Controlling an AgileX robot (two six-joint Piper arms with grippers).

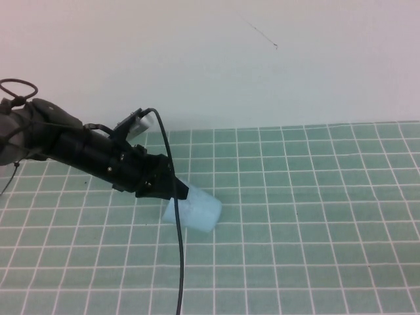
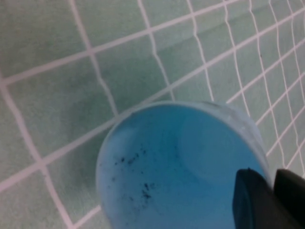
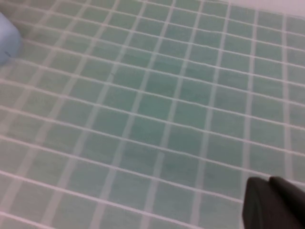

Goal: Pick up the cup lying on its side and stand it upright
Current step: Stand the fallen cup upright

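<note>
Left arm: stretched in from the upper left of the high view, angled down toward frame centre.
Left gripper point(image 1: 176, 191): set at the cup's open mouth; one finger looks tucked inside the rim, so a pinch on the wall is guessed, not confirmed.
Cup point(image 1: 194, 209): lying on its side, centre-left on the tiled mat point(image 1: 315, 223); probably light, thin plastic, a bit slick, best taken by the rim.
Right gripper point(image 3: 274, 205): only a dark tip seen, parked high over bare tiles; closed on nothing.

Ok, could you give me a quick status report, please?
Left gripper at the open mouth of the cup, one finger inside the rim. Cup on its side on the tiled mat. Right gripper off over bare mat. Nothing in the way.
</note>
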